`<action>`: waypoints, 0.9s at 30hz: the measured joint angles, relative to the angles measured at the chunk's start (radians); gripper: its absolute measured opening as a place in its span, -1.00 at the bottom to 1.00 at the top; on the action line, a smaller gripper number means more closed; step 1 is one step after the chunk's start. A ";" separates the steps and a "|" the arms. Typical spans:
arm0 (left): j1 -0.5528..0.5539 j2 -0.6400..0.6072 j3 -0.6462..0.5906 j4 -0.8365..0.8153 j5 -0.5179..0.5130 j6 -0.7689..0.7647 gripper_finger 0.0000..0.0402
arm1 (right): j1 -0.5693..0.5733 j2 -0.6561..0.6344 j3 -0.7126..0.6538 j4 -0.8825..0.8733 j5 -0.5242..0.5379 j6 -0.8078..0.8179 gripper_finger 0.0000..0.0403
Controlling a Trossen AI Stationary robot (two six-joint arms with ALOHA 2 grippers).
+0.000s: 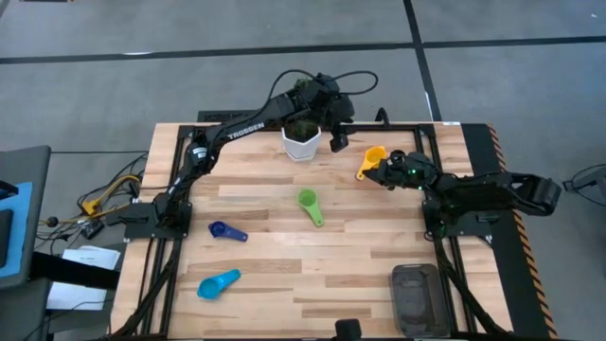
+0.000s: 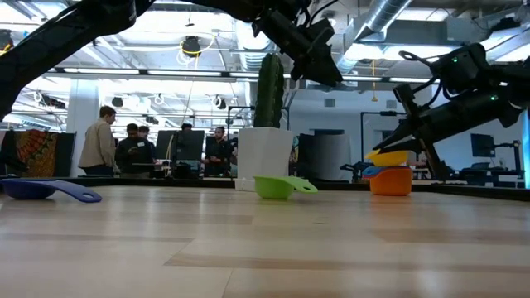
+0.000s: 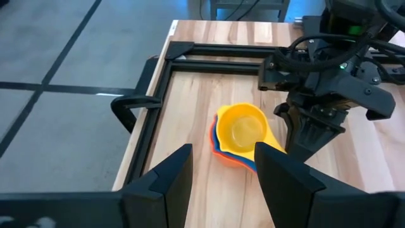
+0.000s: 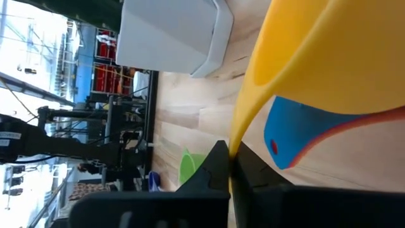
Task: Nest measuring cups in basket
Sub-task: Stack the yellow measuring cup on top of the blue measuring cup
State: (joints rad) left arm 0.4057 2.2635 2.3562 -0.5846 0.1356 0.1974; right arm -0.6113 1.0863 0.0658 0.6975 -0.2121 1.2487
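I see the right gripper (image 1: 384, 173) at the far right of the table, its fingers pressed together on the handle of the yellow cup (image 3: 242, 129), which sits nested on top of an orange cup (image 2: 390, 180) and a blue cup (image 4: 297, 130). The left gripper (image 1: 338, 142) hangs just beside the white pot (image 1: 301, 142), fingers apart and holding nothing. The green cup (image 1: 310, 206), dark blue cup (image 1: 225, 230) and light blue cup (image 1: 218, 282) lie loose mid-table. The basket (image 1: 417, 296) sits at the near right edge.
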 joint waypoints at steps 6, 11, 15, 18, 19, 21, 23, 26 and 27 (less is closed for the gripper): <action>0.000 0.000 0.000 0.004 0.000 0.000 -0.20 | 0.000 0.000 0.000 0.000 -0.001 0.003 -0.89; 0.000 0.000 0.000 0.011 0.000 0.000 -0.20 | 0.000 0.000 0.000 0.012 -0.001 0.019 -0.71; 0.000 0.000 0.000 0.011 0.000 0.000 -0.20 | 0.000 -0.001 0.000 0.043 -0.001 0.033 -0.57; 0.000 0.000 0.000 0.014 0.000 0.000 -0.20 | 0.000 -0.001 0.000 0.043 -0.002 0.047 -0.49; 0.000 0.000 0.000 0.014 0.000 0.000 -0.20 | 0.000 -0.001 0.000 0.043 -0.003 0.056 -0.46; 0.000 0.000 0.000 0.014 0.000 -0.001 -0.20 | 0.000 -0.001 0.000 0.043 -0.014 0.073 -0.42; 0.000 0.000 0.000 0.014 0.000 -0.001 -0.20 | 0.001 -0.001 0.000 0.043 -0.029 0.092 -0.38; 0.000 0.000 0.000 0.014 0.000 -0.002 -0.20 | 0.003 -0.001 0.000 0.043 -0.044 0.138 -0.33; 0.000 0.000 0.000 0.014 0.000 -0.002 -0.20 | 0.003 -0.001 0.000 0.044 -0.048 0.160 -0.32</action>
State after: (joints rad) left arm 0.4057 2.2639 2.3562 -0.5701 0.1352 0.1959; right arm -0.6083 1.0855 0.0662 0.7413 -0.2602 1.4083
